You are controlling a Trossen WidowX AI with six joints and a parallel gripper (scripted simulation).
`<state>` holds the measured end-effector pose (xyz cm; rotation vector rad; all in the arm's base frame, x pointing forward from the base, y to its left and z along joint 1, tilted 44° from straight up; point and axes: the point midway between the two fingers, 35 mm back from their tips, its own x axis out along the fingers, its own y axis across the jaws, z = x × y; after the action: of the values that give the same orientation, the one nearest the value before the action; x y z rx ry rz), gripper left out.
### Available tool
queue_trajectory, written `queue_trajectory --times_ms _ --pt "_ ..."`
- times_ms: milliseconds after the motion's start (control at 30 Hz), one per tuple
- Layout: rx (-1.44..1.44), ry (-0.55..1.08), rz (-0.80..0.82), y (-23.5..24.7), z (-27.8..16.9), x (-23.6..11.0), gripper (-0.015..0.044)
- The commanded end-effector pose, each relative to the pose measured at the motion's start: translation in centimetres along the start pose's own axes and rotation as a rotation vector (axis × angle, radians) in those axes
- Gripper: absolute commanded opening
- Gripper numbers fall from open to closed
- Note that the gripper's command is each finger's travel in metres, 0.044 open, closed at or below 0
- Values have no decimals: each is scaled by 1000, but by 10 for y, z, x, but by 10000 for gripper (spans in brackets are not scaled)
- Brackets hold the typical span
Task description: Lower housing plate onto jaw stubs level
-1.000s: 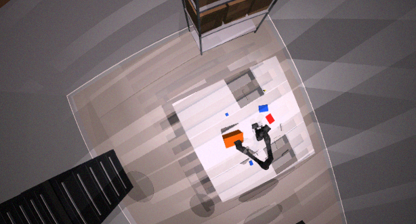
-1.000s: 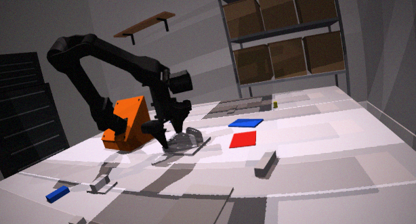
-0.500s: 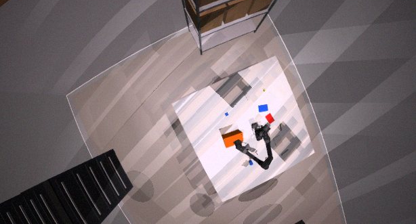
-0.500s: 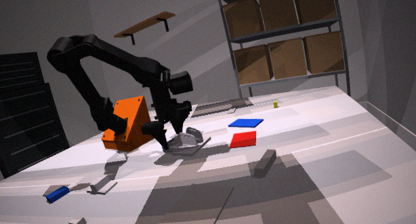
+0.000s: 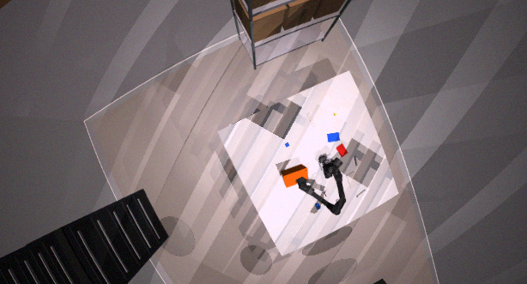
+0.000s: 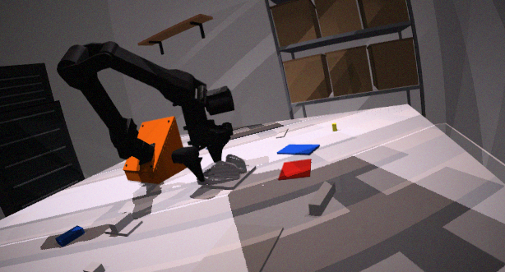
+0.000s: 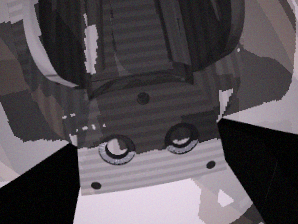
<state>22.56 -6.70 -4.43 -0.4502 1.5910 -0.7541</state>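
1. Plate, location. In the wrist view, the grey housing plate point(image 7: 150, 175) lies between the black fingers point(image 6: 210, 168), low over the white tabletop point(image 5: 257, 159) point(image 6: 185, 238) point(image 7: 135, 210).
2. Fingers. They stand widely apart and have hold of the plate by its opposite sides.
3. Direction. The plate's near edge runs crosswise from one finger's side to the other's, rising slightly to the right in the wrist view. Two rings, the left ring point(image 7: 117, 161) and the right ring point(image 7: 182, 149), form a row along nearly the same line. The far edge merges with dark grey parts — which way the long axis runs cannot be told, nor whether the plate is seated or level.
4. Edges and room. The orange block point(image 5: 295, 176) point(image 6: 162, 145) stands on one side of the fingers; the red piece point(image 5: 342, 150) point(image 6: 296, 169) lies near them on the other, with the blue piece point(image 5: 333, 136) point(image 6: 298, 149) just beyond. Tabletop separates the fingers from the block in the top view. The dark blue block point(image 5: 318, 206) point(image 6: 70, 235) lies well apart from the fingers.
5. Differences between views. The wrist view alone resolves the rings and small dark holes; the exterior view shows the fingers pointing down — a grey curved part point(image 6: 236, 162) beside them. In the top view, the arm point(image 5: 339, 189) point(image 6: 148, 74) hides most of the work.
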Motion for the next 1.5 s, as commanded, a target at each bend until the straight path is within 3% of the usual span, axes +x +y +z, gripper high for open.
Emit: queue_trajectory --times_ms 0,1467 --pt "-6 -1 -3 0 0 1 351" --pt "-6 -1 -3 0 1 -2 351"
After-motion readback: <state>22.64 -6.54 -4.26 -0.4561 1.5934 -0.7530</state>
